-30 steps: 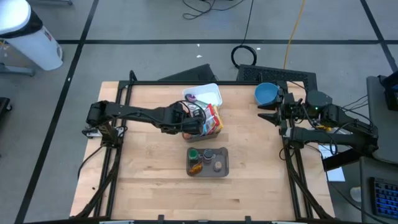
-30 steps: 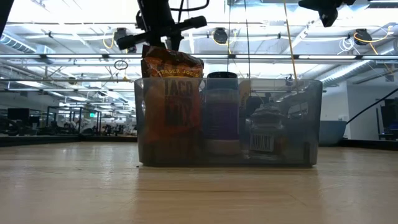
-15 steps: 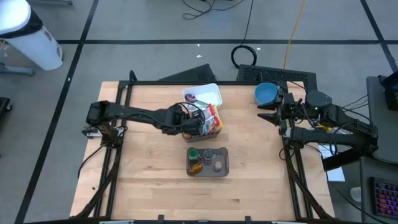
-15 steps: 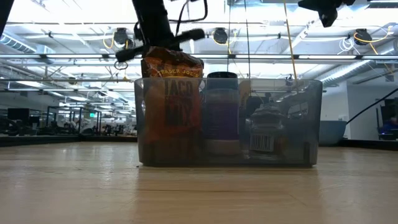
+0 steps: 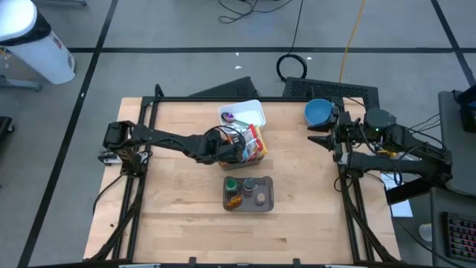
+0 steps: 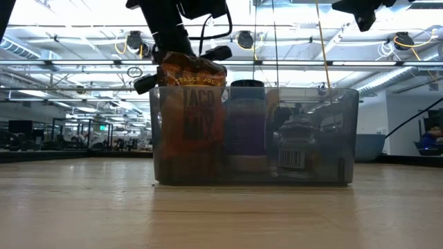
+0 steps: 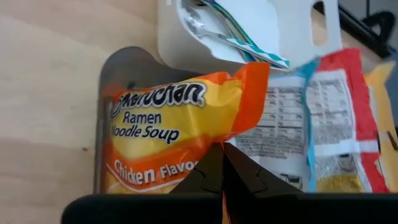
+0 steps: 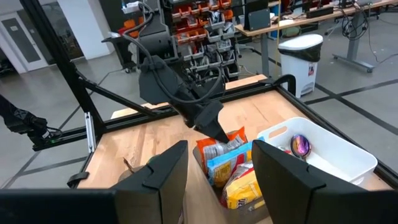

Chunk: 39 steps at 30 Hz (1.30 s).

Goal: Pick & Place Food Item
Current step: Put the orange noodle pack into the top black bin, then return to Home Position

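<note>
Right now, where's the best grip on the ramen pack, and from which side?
Take the ramen pack by its upper crimped edge, from above. It stands on edge among other packets in the bin, so only that thin top seam is free; the left gripper is already shut on it.

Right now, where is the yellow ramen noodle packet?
The ramen packet shows in the left wrist view, pinched by the left end effector, beside the red-and-blue packet, near the white tray.
</note>
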### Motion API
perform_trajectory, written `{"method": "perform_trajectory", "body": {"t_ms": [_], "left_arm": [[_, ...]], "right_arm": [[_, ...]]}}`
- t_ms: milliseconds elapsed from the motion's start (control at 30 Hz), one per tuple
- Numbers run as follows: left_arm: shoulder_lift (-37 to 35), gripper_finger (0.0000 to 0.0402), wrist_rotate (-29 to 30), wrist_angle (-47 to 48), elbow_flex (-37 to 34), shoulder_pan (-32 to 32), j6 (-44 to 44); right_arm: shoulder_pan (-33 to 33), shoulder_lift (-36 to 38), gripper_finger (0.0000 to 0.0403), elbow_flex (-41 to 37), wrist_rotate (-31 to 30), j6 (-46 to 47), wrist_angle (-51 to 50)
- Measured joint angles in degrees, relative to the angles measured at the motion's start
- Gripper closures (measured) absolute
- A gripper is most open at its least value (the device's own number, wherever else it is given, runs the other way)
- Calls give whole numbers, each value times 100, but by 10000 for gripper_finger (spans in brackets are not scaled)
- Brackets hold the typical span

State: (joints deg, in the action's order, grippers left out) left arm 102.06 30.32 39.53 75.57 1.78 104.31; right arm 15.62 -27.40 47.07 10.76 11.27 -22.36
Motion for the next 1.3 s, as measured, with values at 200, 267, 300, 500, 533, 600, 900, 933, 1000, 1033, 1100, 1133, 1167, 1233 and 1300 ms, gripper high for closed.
{"method": "perform_trajectory", "body": {"t_ms": [200,267,300,500,533,600,900,933,1000,1033,1100,1133,1167,1233,1300], "left_arm": [[0,378,-54,-349,-2,-40,-939],[0,365,-157,-422,-2,-81,-1128],[0,356,-194,-446,-2,-103,-1192],[-49,282,-231,-725,-4,-236,-1641],[-56,267,-237,-793,-4,-265,-1696],[-140,238,-373,-810,-6,-360,-1834],[-881,169,-691,-1077,4,-632,-3683],[-991,168,-667,-1189,9,-632,-4000],[-1260,169,-686,-1283,9,-605,-4742],[-1366,171,-699,-1407,9,-569,-5069],[-1688,179,-804,-1514,11,-510,-5579],[-1818,185,-810,-1482,9,-452,-5801],[-1963,191,-820,-1592,13,-394,-6040],[-2267,207,-776,-1536,5,-259,-6492],[-2511,226,-636,-1557,0,-123,-6876]], "right_arm": [[0,0,232,0,-7,0,-22],[0,0,232,0,-8,0,-21],[0,0,232,0,-9,0,-21],[0,0,232,0,-12,2,-21],[0,0,232,0,-15,2,-20],[-1,0,232,0,-13,1,-21],[3,-2,232,-2,-27,-1,-11],[11,-3,232,-2,-30,0,-15],[13,-4,232,-4,-42,2,-11],[13,-4,232,-4,-42,0,-9],[13,-4,232,-4,-43,1,21],[13,-4,232,-4,-42,1,73],[13,-4,232,-4,-43,0,140],[15,-6,235,-4,-76,-13,294],[20,-4,244,-4,-212,-40,476]]}}
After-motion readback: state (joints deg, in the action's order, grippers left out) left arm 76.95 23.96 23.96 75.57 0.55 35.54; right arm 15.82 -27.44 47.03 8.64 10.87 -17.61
